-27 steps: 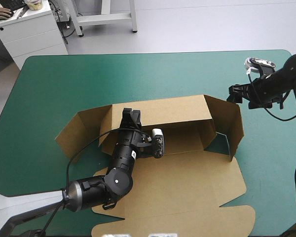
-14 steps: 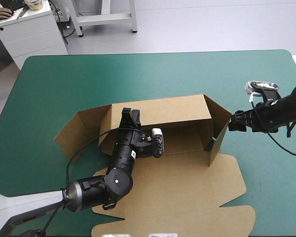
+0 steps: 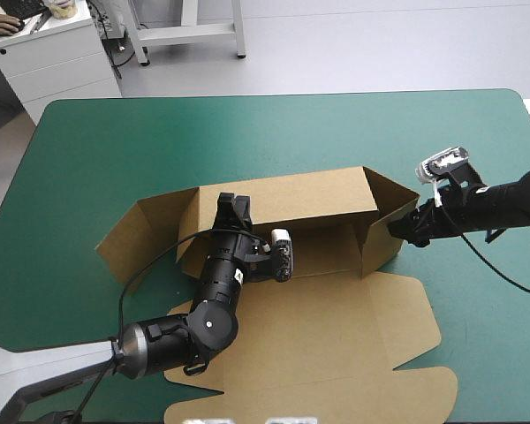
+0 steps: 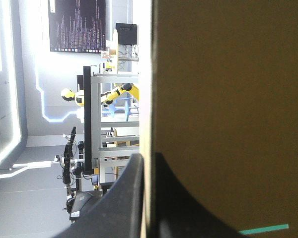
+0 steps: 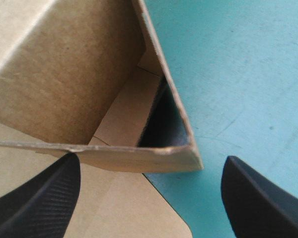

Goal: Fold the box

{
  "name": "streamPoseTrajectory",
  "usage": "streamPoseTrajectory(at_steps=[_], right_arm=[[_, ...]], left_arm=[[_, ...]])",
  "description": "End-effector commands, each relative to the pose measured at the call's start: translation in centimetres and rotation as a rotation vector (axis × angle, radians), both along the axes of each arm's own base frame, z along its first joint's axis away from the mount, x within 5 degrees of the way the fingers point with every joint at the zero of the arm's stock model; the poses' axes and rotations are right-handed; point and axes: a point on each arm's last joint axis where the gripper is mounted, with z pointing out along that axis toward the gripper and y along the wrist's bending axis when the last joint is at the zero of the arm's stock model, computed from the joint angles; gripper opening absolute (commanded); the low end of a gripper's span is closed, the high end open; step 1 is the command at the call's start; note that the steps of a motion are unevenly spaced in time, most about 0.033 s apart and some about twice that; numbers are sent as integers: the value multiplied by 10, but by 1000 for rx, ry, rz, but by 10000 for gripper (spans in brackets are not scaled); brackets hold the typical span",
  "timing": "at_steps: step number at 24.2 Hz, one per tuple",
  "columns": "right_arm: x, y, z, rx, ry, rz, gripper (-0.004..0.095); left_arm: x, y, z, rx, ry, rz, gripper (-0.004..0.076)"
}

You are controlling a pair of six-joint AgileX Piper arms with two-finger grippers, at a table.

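The brown box [image 3: 336, 327] lies mid-table with its lid flat toward the near edge and its back wall [image 3: 283, 199] raised. My left gripper [image 3: 234, 209] is shut on that wall's top edge; the left wrist view shows the board [image 4: 228, 109] pinched between the black fingers [image 4: 124, 198]. The right side flap [image 3: 384, 216] stands folded inward. My right gripper [image 3: 405, 231] is against its outer face, open. In the right wrist view the flap's lower corner [image 5: 188, 158] sits between the spread fingers [image 5: 35, 198]. The left side flap [image 3: 146, 234] angles outward.
The teal-green cover [image 3: 247, 132] is bare behind the box and to its right [image 5: 238, 74]. A white cabinet [image 3: 49, 53] stands beyond the table's far left corner. The lid's front tabs reach close to the near edge.
My right gripper has moved mostly toward the near edge, beside the right flap. That flap has swung inward toward the back wall. The left gripper has not moved.
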Motion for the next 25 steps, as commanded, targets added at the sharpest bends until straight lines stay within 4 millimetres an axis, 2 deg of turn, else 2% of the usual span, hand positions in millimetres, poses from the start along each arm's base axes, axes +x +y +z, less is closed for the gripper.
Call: streamPoseTrajectory(at_steps=[1,8,10,13,20,22,25], right_arm=[[0,9,14,101,-71,78,714],[-4,17,9,218,-41,113,712],[-8,18,4,232,-33,113,673],[-22,22,-4,268,-97,99,576],[-46,18,-14,209,-215,-16,571],[-50,25,-18,177,-236,-6,571],[-49,47,-24,89,-274,12,571]], left_arm=[[-2,1,23,-22,-121,-14,-10],[-2,1,23,-22,-121,-14,-10],[-2,1,23,-22,-121,-14,-10],[-2,1,23,-22,-120,-16,-10],[-2,1,23,-22,-120,-16,-10],[-2,1,23,-22,-120,-16,-10],[-2,1,23,-22,-120,-16,-10]])
